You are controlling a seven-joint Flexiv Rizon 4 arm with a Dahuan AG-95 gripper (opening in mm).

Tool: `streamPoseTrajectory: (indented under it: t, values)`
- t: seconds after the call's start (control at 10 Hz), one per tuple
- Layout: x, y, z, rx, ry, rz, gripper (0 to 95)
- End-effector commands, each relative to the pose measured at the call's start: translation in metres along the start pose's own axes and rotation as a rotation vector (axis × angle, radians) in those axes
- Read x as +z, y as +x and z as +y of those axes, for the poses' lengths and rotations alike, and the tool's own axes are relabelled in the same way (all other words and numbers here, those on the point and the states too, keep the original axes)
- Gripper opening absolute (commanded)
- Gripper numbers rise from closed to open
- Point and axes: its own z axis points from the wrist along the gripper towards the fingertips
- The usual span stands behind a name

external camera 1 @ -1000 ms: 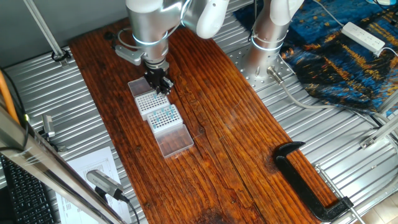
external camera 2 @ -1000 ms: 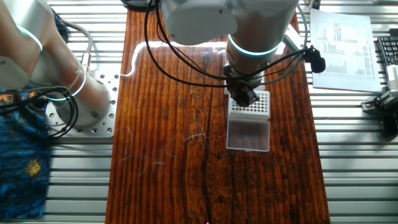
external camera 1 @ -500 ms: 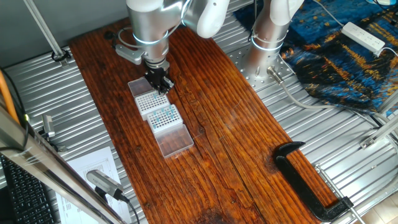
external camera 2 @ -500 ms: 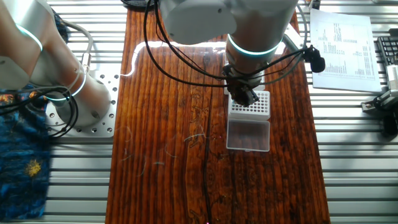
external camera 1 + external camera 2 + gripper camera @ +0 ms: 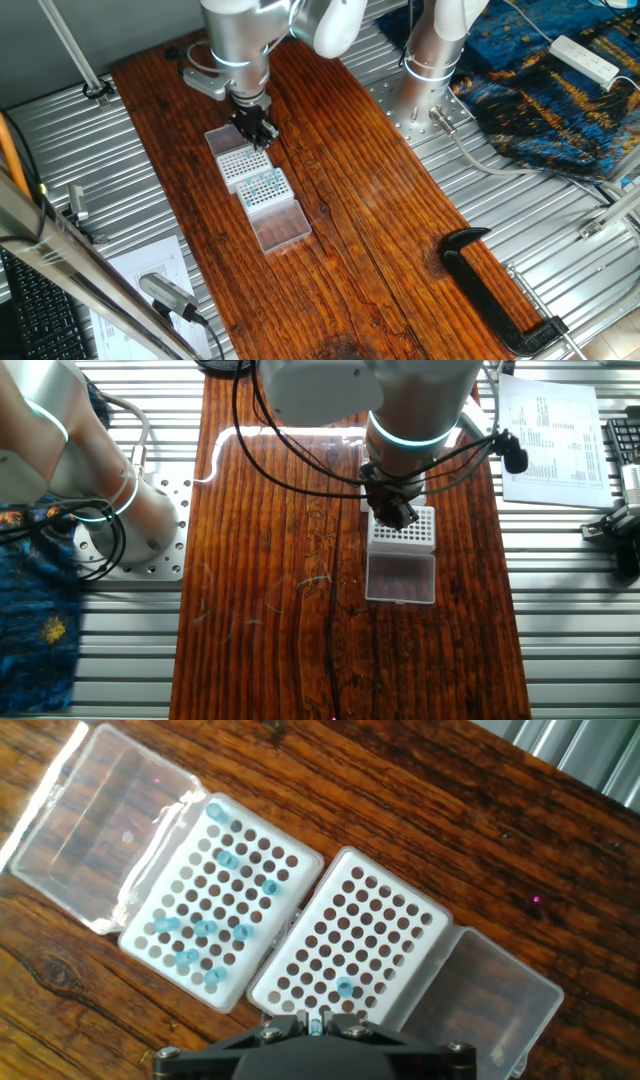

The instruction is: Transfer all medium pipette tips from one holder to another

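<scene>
In the hand view two white tip holders lie side by side with their clear lids open. The left holder (image 5: 140, 942) carries several medium pipette tips (image 5: 205, 928) with blue tops. The right holder (image 5: 432, 920) has one blue tip (image 5: 344, 986) near its close edge. My gripper (image 5: 316, 1018) is at the bottom edge, shut on a single blue-topped tip held between the fingertips just above the right holder's near edge. In one fixed view the gripper (image 5: 257, 133) hangs over the far holder (image 5: 235, 162), beside the holder with the blue tips (image 5: 265, 187). The other fixed view shows the gripper (image 5: 394, 513) over a holder (image 5: 418, 538).
Open clear lids lie at the outer ends of the holders (image 5: 95, 825) (image 5: 485, 1000). A black clamp (image 5: 495, 290) lies on the wooden board at the near right. A second arm's base (image 5: 430, 60) stands at the back. Printed paper (image 5: 550, 430) lies off the board.
The gripper has shifted very slightly over the far holder, still shut on the tip. The holders have not moved.
</scene>
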Motion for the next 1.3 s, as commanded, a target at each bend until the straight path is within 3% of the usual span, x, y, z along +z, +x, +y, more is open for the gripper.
streamPoseTrajectory:
  t: [0.1, 0.2, 0.5, 0.8, 0.9, 1.3]
  values:
    - [-0.012, 0.0, 0.002, -0.004, -0.012, -0.004, 0.0]
    - [-0.027, -0.001, 0.003, -0.015, -0.026, -0.012, 0.0]
    - [-0.072, -0.013, 0.013, -0.053, -0.027, 0.001, 0.0]
    - [-0.101, -0.043, 0.043, 0.001, -0.026, -0.003, 0.0]
    - [-0.1, -0.059, 0.055, 0.024, -0.027, -0.008, 0.0]
    - [-0.076, -0.087, 0.091, 0.077, -0.031, -0.016, 0.0]
